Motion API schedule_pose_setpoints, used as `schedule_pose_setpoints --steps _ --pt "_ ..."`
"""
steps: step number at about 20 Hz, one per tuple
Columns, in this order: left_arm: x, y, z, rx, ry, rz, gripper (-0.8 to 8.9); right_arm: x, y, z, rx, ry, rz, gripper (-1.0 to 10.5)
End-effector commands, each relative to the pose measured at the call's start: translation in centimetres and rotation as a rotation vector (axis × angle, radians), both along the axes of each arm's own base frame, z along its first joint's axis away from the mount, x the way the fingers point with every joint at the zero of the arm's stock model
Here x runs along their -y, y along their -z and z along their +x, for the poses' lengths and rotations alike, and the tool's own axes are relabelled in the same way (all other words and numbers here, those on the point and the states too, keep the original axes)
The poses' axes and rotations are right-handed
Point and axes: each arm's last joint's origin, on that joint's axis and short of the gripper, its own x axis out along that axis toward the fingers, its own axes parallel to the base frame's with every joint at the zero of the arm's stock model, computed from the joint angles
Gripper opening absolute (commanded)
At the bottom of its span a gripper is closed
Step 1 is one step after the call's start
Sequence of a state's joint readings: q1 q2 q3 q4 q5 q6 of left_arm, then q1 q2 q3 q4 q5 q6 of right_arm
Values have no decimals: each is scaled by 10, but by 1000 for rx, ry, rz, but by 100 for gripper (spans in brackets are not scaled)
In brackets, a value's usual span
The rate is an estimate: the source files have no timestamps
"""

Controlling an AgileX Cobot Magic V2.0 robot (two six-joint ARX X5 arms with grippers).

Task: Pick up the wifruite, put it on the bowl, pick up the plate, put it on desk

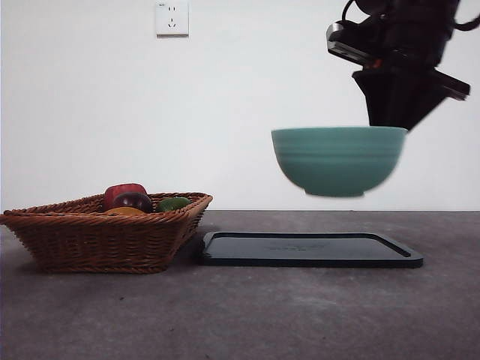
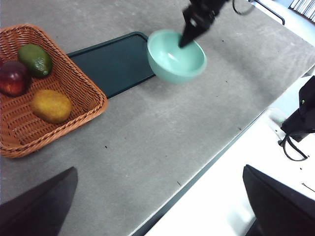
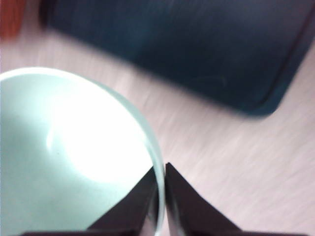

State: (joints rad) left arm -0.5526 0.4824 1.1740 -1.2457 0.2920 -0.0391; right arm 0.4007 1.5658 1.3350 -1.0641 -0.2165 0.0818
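My right gripper [image 1: 396, 120] is shut on the rim of the teal bowl [image 1: 337, 160] and holds it in the air above the dark plate [image 1: 309, 248]. The bowl is empty in the left wrist view [image 2: 176, 55] and in the right wrist view [image 3: 69, 162], where the jaws pinch its rim. The orange-brown wifruite [image 2: 50, 105] lies in the wicker basket [image 2: 83, 93], seen also in the front view [image 1: 124, 211]. My left gripper [image 2: 157, 206] is open, high above the desk [image 2: 162, 142] near its front edge, and empty.
The basket [image 1: 105, 236] stands at the left and also holds a red apple [image 1: 122, 191], a dark purple-red fruit [image 2: 12, 77] and a green avocado [image 2: 35, 60]. The dark plate [image 2: 110, 64] lies flat beside it. A wall socket [image 1: 172, 18] is on the back wall.
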Motion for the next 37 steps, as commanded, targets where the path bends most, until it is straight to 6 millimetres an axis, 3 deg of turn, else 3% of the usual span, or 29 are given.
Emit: schedule_pose_setpoints --steps 1,8,17,25,29,31,37 --pt "0 -3 0 16 10 -12 657 -8 8 -16 -10 -62 24 11" --pt "0 -3 0 16 10 -11 657 -27 54 -43 -76 -126 21 11" --pt "0 -3 0 16 10 -12 657 -24 95 -54 -83 -111 25 12" --pt "0 -3 0 16 10 -11 657 -26 94 -51 -43 -107 47 19" --pt "0 -3 0 16 10 -11 657 -25 91 -52 -37 -107 50 322" --pt "0 -3 0 16 10 -11 657 -22 82 -55 -22 -108 57 443" --pt "0 -3 0 17 11 -11 657 -3 26 -86 139 -107 135 531"
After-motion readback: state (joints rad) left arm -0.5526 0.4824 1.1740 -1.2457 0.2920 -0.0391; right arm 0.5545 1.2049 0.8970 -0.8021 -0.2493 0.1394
